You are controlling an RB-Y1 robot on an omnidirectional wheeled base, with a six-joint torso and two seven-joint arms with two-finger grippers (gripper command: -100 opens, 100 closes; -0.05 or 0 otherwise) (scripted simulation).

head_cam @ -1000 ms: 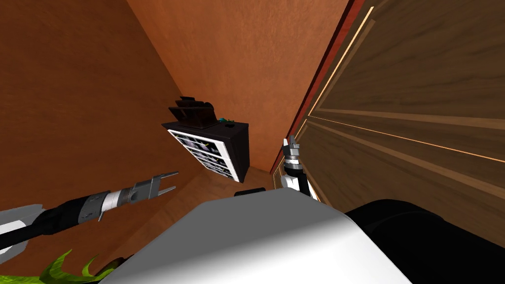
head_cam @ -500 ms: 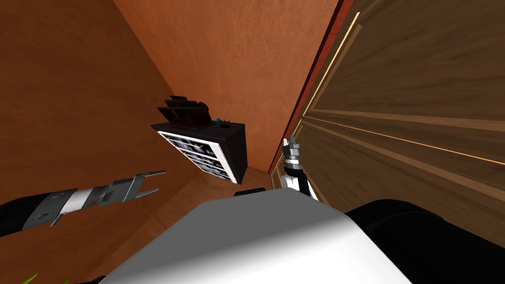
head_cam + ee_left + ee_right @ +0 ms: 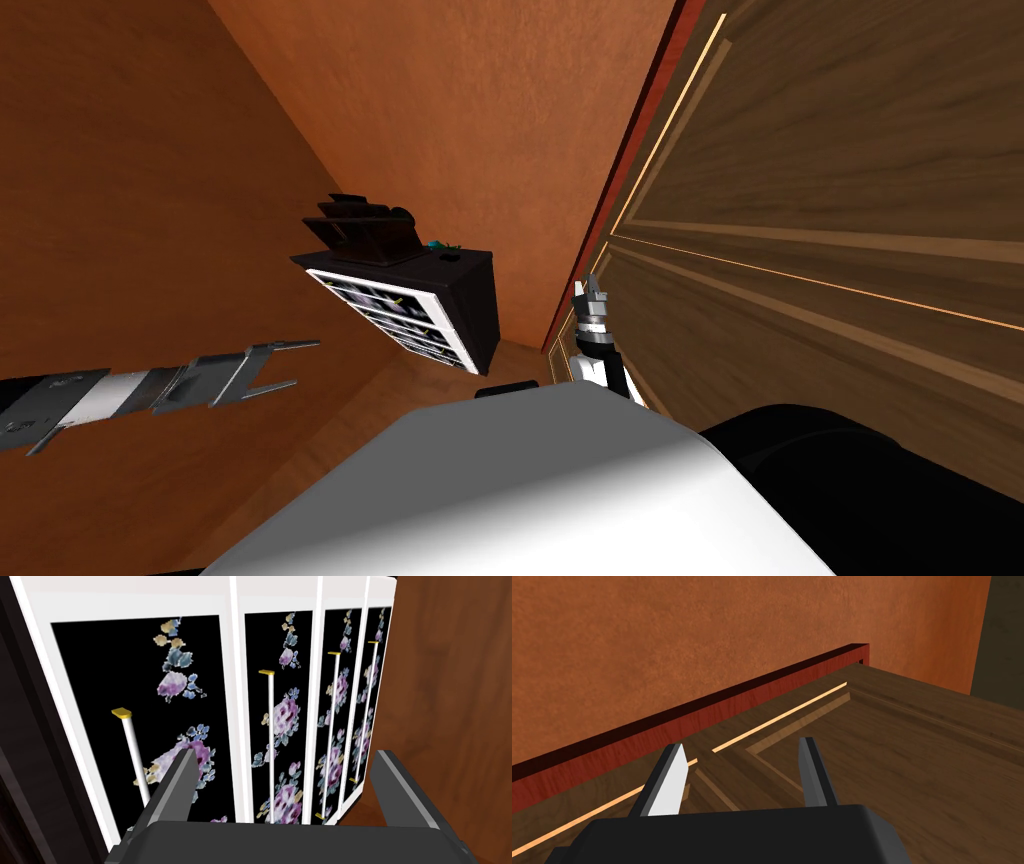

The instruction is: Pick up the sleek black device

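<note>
Small flat black device [image 3: 450, 257] atop dark drawer cabinet [image 3: 478, 300] lies up-fwd of L gripper [image 3: 306, 362], jaws apart, empty; R gripper [image 3: 589, 290] likewise.

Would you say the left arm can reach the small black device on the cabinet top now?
Probably not yet: the open left gripper faces the drawer fronts of the cabinet, well short of the black device on top; nothing seems to block it.

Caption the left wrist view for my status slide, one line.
Open left gripper facing the cabinet's black floral drawer fronts and white bar handles, brown wall alongside.
</note>
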